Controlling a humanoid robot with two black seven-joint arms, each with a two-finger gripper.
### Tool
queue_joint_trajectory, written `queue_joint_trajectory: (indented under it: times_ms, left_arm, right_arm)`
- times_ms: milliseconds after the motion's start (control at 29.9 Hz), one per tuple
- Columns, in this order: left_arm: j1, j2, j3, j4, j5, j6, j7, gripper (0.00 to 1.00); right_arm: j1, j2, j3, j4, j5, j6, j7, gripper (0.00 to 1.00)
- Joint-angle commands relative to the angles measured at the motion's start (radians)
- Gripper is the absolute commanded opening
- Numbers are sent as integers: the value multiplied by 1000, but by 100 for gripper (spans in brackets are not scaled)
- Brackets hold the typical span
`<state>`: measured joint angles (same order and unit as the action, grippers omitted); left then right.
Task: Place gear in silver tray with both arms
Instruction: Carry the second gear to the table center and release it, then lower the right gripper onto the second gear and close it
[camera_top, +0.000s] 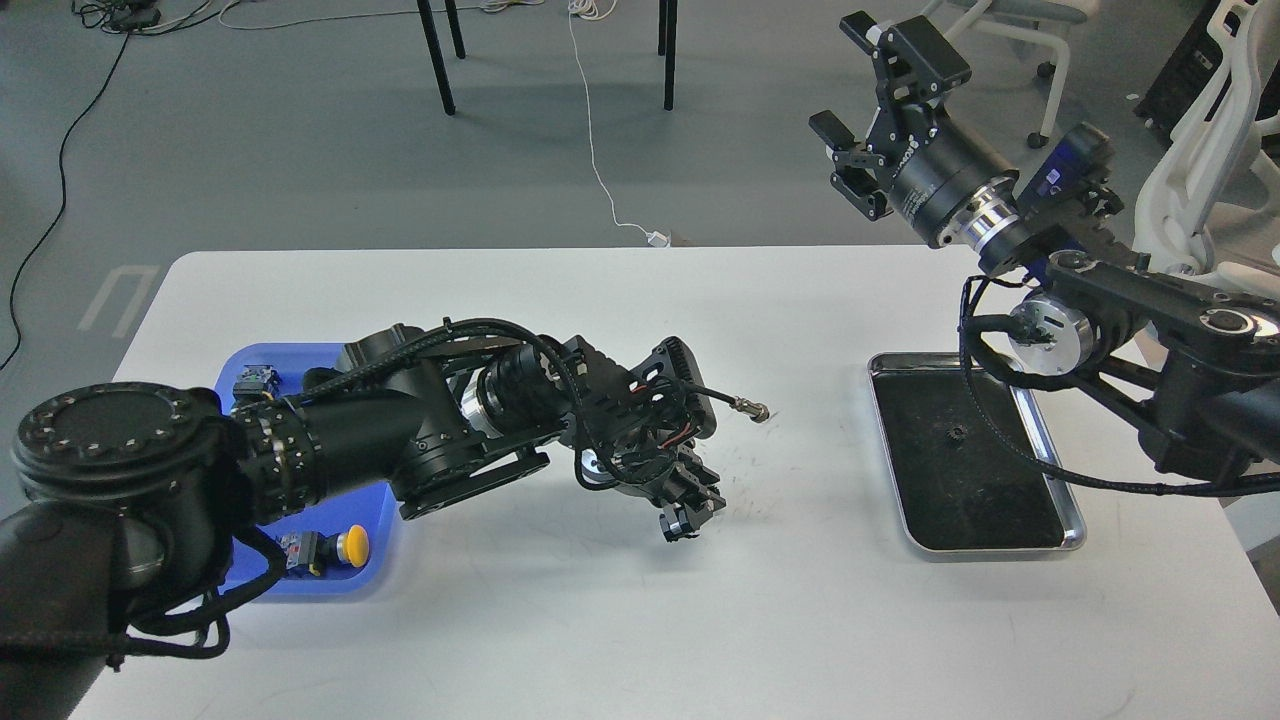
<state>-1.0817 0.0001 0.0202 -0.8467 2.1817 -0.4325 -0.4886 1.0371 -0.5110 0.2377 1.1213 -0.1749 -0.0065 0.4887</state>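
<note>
The silver tray (1070, 520) lies on the right side of the white table. A small dark gear (952, 433) rests on its dark bottom, near the middle. My left gripper (688, 512) hangs low over the table's middle, well left of the tray; it is dark and I cannot tell its fingers apart. My right gripper (868, 95) is raised high beyond the table's far edge, above and behind the tray, with its two fingers spread open and empty.
A blue plastic tray (372, 520) at the left holds a yellow-capped push button (340, 547) and small connectors, partly hidden by my left arm. A cable plug (750, 408) sticks out from the left wrist. Chair legs and cables are on the floor behind.
</note>
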Motion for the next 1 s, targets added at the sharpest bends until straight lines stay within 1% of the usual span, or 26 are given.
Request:
queue_joint_trajectory:
  times_ms: [0, 33, 67, 100, 134, 234, 334, 435, 501, 602, 669, 702, 802, 969]
  left_arm:
    - [6, 0, 0, 0, 0, 3, 0, 37]
    - [6, 0, -2, 0, 0, 3, 0, 46]
    - [8, 0, -2, -2, 0, 4, 0, 62]
    - [8, 0, -3, -6, 0, 4, 0, 75]
    - [8, 0, -8, -9, 0, 6, 0, 82]
    - [2, 0, -22, -25, 0, 8, 0, 86]
    - [-9, 0, -46, -66, 0, 47, 0, 89]
    - [-7, 96, -132, -83, -170, 86, 0, 94]
    - [9, 156, -180, -83, -322, 99, 0, 96]
    - [87, 274, -229, -95, -572, 161, 0, 96]
    - [147, 329, -278, -129, -722, 205, 0, 96]
    - [199, 366, -327, -158, -837, 219, 0, 96]
    - [342, 440, -469, -239, -1074, 218, 0, 97]
    - [342, 440, -470, -239, -1074, 218, 0, 97]
  right_arm:
    - [-5, -1, 0, 0, 0, 2, 0, 98]
    - [-5, -1, 0, 0, 0, 2, 0, 98]
    - [-5, -3, 0, 0, 0, 2, 0, 98]
    - [-5, -3, 0, 0, 0, 3, 0, 98]
    - [-6, -3, 0, 0, 0, 3, 0, 98]
    - [-6, -18, 2, 2, 2, 5, 0, 98]
    - [-6, -50, 2, 11, 2, 13, 0, 98]
    - [-11, -110, 0, 20, -8, 26, 0, 99]
    - [-22, -139, 0, 21, -14, 69, 0, 99]
    - [-46, -191, 0, 28, -87, 163, 0, 99]
    - [-57, -224, 0, 38, -164, 206, 0, 99]
    - [-58, -247, 0, 50, -228, 236, 0, 99]
    - [-58, -277, -1, 72, -369, 316, 0, 99]
    - [-58, -278, -1, 72, -370, 316, 0, 99]
